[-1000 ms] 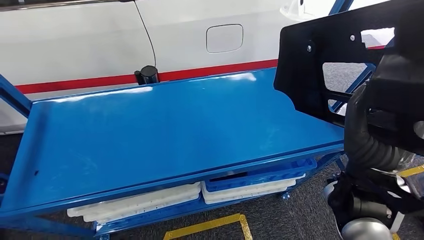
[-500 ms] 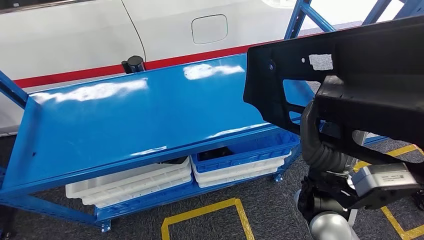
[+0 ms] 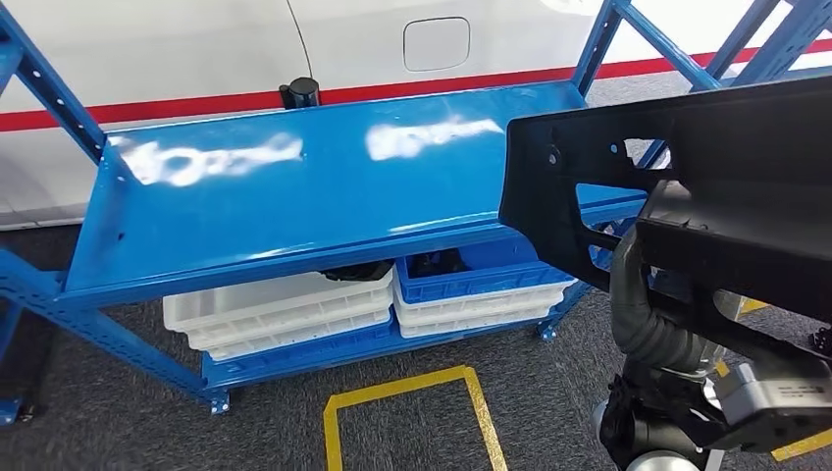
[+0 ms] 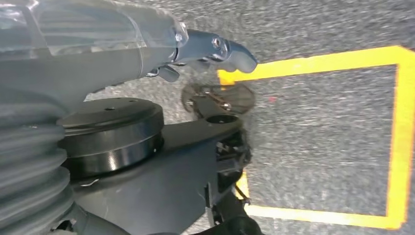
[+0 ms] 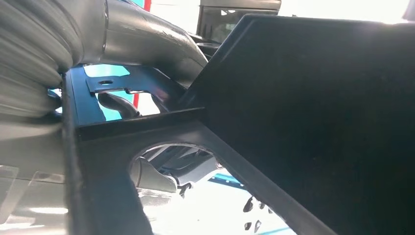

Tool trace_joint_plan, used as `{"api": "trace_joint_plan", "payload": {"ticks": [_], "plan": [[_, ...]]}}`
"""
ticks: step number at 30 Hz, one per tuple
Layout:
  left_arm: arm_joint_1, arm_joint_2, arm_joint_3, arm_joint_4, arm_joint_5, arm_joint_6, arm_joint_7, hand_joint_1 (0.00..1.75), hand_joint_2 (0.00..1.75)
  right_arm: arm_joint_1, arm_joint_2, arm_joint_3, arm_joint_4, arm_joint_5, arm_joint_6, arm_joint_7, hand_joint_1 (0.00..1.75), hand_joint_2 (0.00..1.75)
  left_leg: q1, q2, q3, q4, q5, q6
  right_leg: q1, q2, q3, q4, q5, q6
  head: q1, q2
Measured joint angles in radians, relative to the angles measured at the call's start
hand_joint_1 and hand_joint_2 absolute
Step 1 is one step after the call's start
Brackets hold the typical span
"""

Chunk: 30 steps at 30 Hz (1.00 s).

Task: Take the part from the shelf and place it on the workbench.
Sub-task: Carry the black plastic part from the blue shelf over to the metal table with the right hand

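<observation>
Camera swung since last frame, so the blue rack (image 3: pixel 324 186) sits further off now | right robot hand (image 5: pixel 147 44) pressed on the part, fingers hidden, grip unclear | left robot hand (image 4: pixel 215 49) empty, fingers loosely curled | black part (image 3: pixel 706 186) held up right of the rack, flat, cutouts.

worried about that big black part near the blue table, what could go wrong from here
The black part is large and hangs past the right end of the blue table, so its edge could catch the blue frame post. The right wrist view shows the right hand on just one edge, so the part might tilt or slip.
</observation>
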<state>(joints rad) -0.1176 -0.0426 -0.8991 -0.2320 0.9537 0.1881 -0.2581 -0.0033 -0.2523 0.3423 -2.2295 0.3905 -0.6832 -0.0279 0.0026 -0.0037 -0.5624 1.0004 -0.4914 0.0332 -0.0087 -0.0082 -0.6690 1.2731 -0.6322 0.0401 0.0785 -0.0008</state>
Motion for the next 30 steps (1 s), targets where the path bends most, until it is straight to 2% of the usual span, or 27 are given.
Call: {"api": "trace_joint_plan", "payload": {"ticks": [1,2,3,4,5,6,7,8,9,10,11,12,13,14,15,16,17,18,19,20,21,22,24,26,28,29,30], "plan": [[0.0,-0.001,-0.002,0.0,-0.002,0.0,0.001,0.0,1.75,0.0,0.001,0.001,0.0,0.004,0.0,0.001,1.75,1.75,-0.002,0.0,-0.017,0.001,0.012,0.0,0.0,0.001,0.015,0.012,0.018,-0.003,0.005,0.0],[0.0,-0.002,-0.002,0.0,-0.004,-0.001,0.002,0.0,1.75,0.0,0.002,0.001,0.0,0.006,0.0,0.002,1.75,1.75,-0.005,-0.001,-0.033,0.001,0.024,-0.001,0.001,0.002,0.043,-0.011,0.048,-0.008,0.009,0.0],[0.0,-0.003,-0.003,0.0,-0.006,-0.001,0.002,0.0,1.75,0.0,0.003,0.002,-0.001,0.007,0.0,0.003,1.75,1.75,-0.007,-0.001,-0.046,0.002,0.034,-0.003,0.003,0.005,0.087,-0.065,0.073,-0.016,0.012,0.0],[0.0,-0.004,-0.004,0.0,-0.01,0.0,0.003,0.0,1.75,0.0,0.004,0.002,-0.002,0.009,0.0,0.004,1.75,1.75,-0.009,-0.003,-0.056,0.003,0.043,-0.005,0.006,0.009,0.142,-0.142,0.082,-0.025,0.014,0.0],[-0.001,-0.006,-0.007,0.0,-0.014,0.0,0.002,0.0,1.75,0.0,0.005,0.002,-0.005,0.012,0.0,0.005,1.75,1.75,-0.011,-0.003,-0.062,0.003,0.05,-0.008,0.008,0.012,0.194,-0.221,0.076,-0.033,0.016,0.0],[-0.002,-0.007,-0.01,0.0,-0.02,0.002,0.001,0.0,1.75,-0.001,0.006,0.002,-0.009,0.015,0.0,0.005,1.75,1.75,-0.012,-0.003,-0.066,0.003,0.058,-0.013,0.011,0.014,0.232,-0.283,0.064,-0.039,0.016,0.0],[-0.003,-0.008,-0.014,0.0,-0.025,0.005,0.0,0.0,1.75,-0.002,0.007,0.001,-0.013,0.017,0.0,0.005,1.75,1.75,-0.012,-0.003,-0.07,0.003,0.066,-0.018,0.013,0.014,0.251,-0.319,0.053,-0.043,0.016,0.0],[-0.004,-0.007,-0.018,0.0,-0.029,0.012,-0.003,0.0,1.75,-0.003,0.007,-0.001,-0.017,0.015,0.0,0.005,1.75,1.75,-0.012,-0.001,-0.073,0.003,0.074,-0.024,0.014,0.014,0.254,-0.334,0.053,-0.047,0.015,0.0],[-0.004,-0.006,-0.022,0.0,-0.03,0.022,-0.006,0.0,1.75,-0.007,0.008,-0.002,-0.021,0.009,0.0,0.005,1.75,1.75,-0.01,0.0,-0.078,0.005,0.075,-0.029,0.014,0.013,0.249,-0.337,0.06,-0.05,0.014,0.0],[-0.004,-0.004,-0.025,0.0,-0.03,0.033,-0.011,0.0,1.75,-0.014,0.009,-0.002,-0.023,0.0,0.0,0.004,1.75,1.75,-0.008,0.001,-0.084,0.018,0.06,-0.035,0.013,0.013,0.244,-0.339,0.07,-0.055,0.012,0.0],[-0.005,-0.003,-0.027,0.0,-0.028,0.043,-0.016,0.0,1.75,-0.024,0.01,-0.002,-0.024,-0.01,0.0,0.0,1.75,1.75,-0.006,0.002,-0.095,0.047,0.029,-0.041,0.012,0.014,0.238,-0.342,0.079,-0.06,0.007,0.0],[-0.005,0.0,-0.028,0.0,-0.026,0.051,-0.021,0.0,1.75,-0.034,0.012,-0.002,-0.024,-0.018,0.0,-0.007,1.75,1.75,-0.004,0.002,-0.111,0.096,-0.014,-0.045,0.011,0.015,0.231,-0.342,0.087,-0.063,0.0,0.0],[-0.005,0.002,-0.028,0.0,-0.026,0.056,-0.024,0.0,1.75,-0.041,0.016,-0.002,-0.022,-0.024,0.0,-0.018,1.75,1.75,-0.003,0.002,-0.132,0.159,-0.06,-0.05,0.012,0.018,0.223,-0.341,0.094,-0.065,-0.009,0.0],[-0.005,0.006,-0.029,0.0,-0.029,0.062,-0.025,0.0,1.75,-0.045,0.021,-0.002,-0.02,-0.031,0.0,-0.033,1.75,1.75,-0.003,0.002,-0.151,0.225,-0.092,-0.053,0.012,0.021,0.215,-0.339,0.1,-0.066,-0.016,0.0],[-0.005,0.009,-0.03,0.0,-0.035,0.068,-0.023,0.0,1.75,-0.044,0.026,-0.003,-0.018,-0.037,0.0,-0.05,1.75,1.75,-0.003,0.002,-0.16,0.271,-0.104,-0.056,0.013,0.025,0.207,-0.336,0.105,-0.065,-0.02,0.0],[-0.005,0.013,-0.033,0.0,-0.044,0.073,-0.017,0.0,1.75,-0.041,0.032,-0.005,-0.016,-0.046,0.0,-0.068,1.75,1.75,-0.003,0.001,-0.153,0.283,-0.096,-0.057,0.013,0.03,0.198,-0.331,0.108,-0.063,-0.023,0.0],[-0.005,0.017,-0.037,0.0,-0.054,0.078,-0.009,0.0,1.75,-0.034,0.038,-0.01,-0.016,-0.055,0.0,-0.085,1.75,1.75,-0.003,-0.003,-0.125,0.254,-0.072,-0.056,0.013,0.036,0.19,-0.324,0.11,-0.062,-0.025,0.0],[-0.005,0.023,-0.042,0.0,-0.063,0.083,0.001,0.0,1.75,-0.025,0.042,-0.018,-0.017,-0.063,0.0,-0.097,1.75,1.75,-0.002,-0.017,-0.08,0.191,-0.043,-0.053,0.013,0.042,0.183,-0.317,0.111,-0.06,-0.027,0.0],[-0.005,0.029,-0.046,0.0,-0.07,0.085,0.01,0.0,1.75,-0.016,0.046,-0.027,-0.021,-0.07,0.0,-0.105,1.75,1.75,0.001,-0.046,-0.032,0.121,-0.027,-0.047,0.012,0.048,0.175,-0.309,0.11,-0.058,-0.028,0.0],[-0.004,0.035,-0.05,0.0,-0.075,0.088,0.017,0.0,1.75,-0.009,0.048,-0.035,-0.026,-0.074,0.0,-0.109,1.75,1.75,0.003,-0.073,0.005,0.063,-0.017,-0.043,0.012,0.055,0.168,-0.302,0.109,-0.055,-0.028,0.0],[-0.004,0.04,-0.052,0.0,-0.078,0.089,0.022,0.0,1.75,-0.002,0.048,-0.043,-0.031,-0.076,0.0,-0.111,1.75,1.75,0.005,-0.094,0.026,0.028,-0.018,-0.038,0.01,0.064,0.162,-0.296,0.109,-0.05,-0.028,0.0],[-0.003,0.044,-0.054,0.0,-0.08,0.09,0.025,0.0,1.75,0.002,0.05,-0.049,-0.035,-0.077,0.0,-0.111,1.75,1.75,0.007,-0.101,0.033,0.015,-0.025,-0.035,0.009,0.075,0.155,-0.293,0.111,-0.045,-0.027,0.0],[-0.003,0.05,-0.059,0.0,-0.082,0.092,0.029,0.0,1.75,0.009,0.051,-0.061,-0.042,-0.075,0.0,-0.112,1.75,1.75,0.008,-0.074,0.031,0.005,-0.026,-0.028,0.009,0.091,0.145,-0.288,0.114,-0.033,-0.028,0.0],[-0.004,0.055,-0.064,0.0,-0.084,0.097,0.038,0.0,1.75,0.013,0.053,-0.073,-0.05,-0.064,0.0,-0.109,1.75,1.75,0.013,-0.043,0.031,-0.004,-0.022,-0.019,0.011,0.066,0.12,-0.244,0.085,-0.021,-0.02,0.0],[-0.003,0.058,-0.071,0.001,-0.087,0.103,0.064,0.0,1.75,0.017,0.054,-0.087,-0.059,-0.049,0.0,-0.097,1.75,1.75,0.015,-0.012,0.03,-0.006,-0.021,-0.015,0.007,0.027,0.066,-0.127,0.022,-0.008,-0.006,0.0],[-0.002,0.059,-0.075,0.001,-0.089,0.106,0.081,0.0,1.75,0.02,0.054,-0.095,-0.064,-0.043,0.0,-0.086,1.75,1.75,0.015,0.003,0.03,-0.006,-0.022,-0.014,0.004,0.019,0.038,-0.063,-0.004,-0.002,-0.001,0.0],[-0.001,0.061,-0.079,0.001,-0.092,0.108,0.096,0.0,1.75,0.023,0.054,-0.103,-0.07,-0.039,0.0,-0.074,1.75,1.75,0.015,0.018,0.029,-0.005,-0.022,-0.014,0.001,0.015,0.02,-0.02,-0.015,0.002,0.003,0.0]]}}
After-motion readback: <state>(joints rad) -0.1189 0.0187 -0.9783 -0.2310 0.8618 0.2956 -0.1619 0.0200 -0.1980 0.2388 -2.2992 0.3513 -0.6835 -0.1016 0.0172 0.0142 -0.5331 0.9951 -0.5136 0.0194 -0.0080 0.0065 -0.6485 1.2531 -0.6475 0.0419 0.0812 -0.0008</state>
